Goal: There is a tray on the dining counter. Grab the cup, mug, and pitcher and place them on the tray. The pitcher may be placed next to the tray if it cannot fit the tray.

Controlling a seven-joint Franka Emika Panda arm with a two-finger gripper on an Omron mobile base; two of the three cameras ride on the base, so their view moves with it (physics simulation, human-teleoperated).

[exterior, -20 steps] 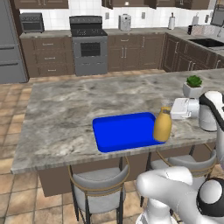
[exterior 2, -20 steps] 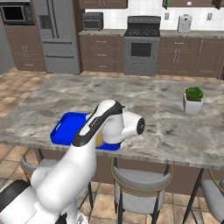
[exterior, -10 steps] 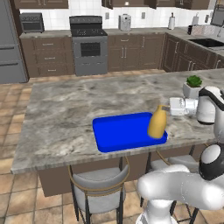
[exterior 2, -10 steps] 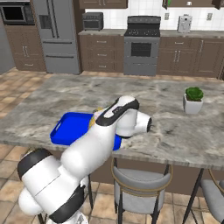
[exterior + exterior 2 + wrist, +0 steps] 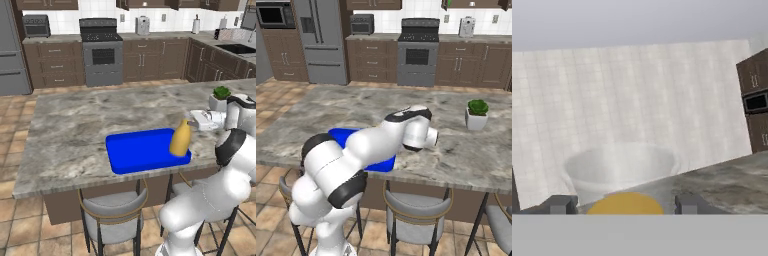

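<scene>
The yellow-orange pitcher leans to the right over the right edge of the bright blue tray, which lies on the marbled dining counter. My gripper reaches in from the right and is open around the pitcher near its neck. In the hand view the pitcher's yellow top sits between my two fingertips. From the right base view my arm covers most of the tray, and the pitcher is hidden behind it. The cup and the mug are out of view.
A potted plant stands on the counter just behind my hand, also visible in the right base view as the plant. Stools are tucked under the counter's near edge. A pale bowl-like shape shows beyond the pitcher; I cannot tell what it is.
The pitcher stood upright at the tray's right edge and has tipped to a lean. My arm has folded back toward the base while the hand stayed near the pitcher.
</scene>
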